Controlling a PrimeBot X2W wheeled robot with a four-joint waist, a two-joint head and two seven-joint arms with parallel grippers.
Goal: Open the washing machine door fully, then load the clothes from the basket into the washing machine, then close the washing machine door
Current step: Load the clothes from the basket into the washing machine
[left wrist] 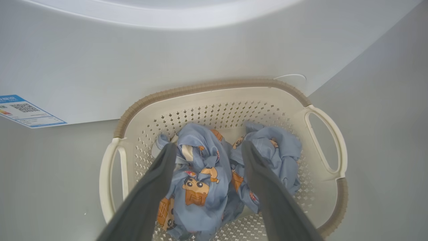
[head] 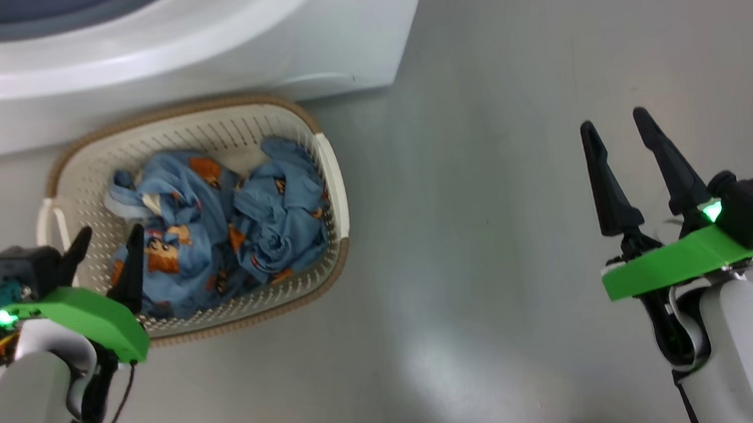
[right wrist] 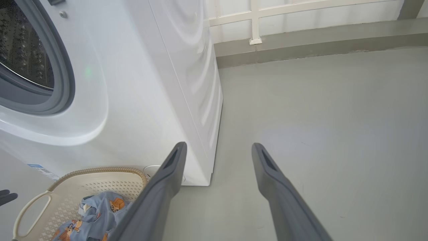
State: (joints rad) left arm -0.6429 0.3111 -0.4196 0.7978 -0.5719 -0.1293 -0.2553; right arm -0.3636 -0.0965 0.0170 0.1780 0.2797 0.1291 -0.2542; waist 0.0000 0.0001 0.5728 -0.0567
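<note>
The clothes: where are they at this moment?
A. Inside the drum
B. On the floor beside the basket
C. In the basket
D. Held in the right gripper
C: the clothes lie in two blue bundles inside the basket, with the open left gripper above them and holding nothing.

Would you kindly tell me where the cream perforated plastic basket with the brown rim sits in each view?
Head view: cream perforated basket left of centre.
Left wrist view: basket centre, lower half.
Right wrist view: basket bottom-left corner.
Shared landmark: white washing machine beside it.
</note>
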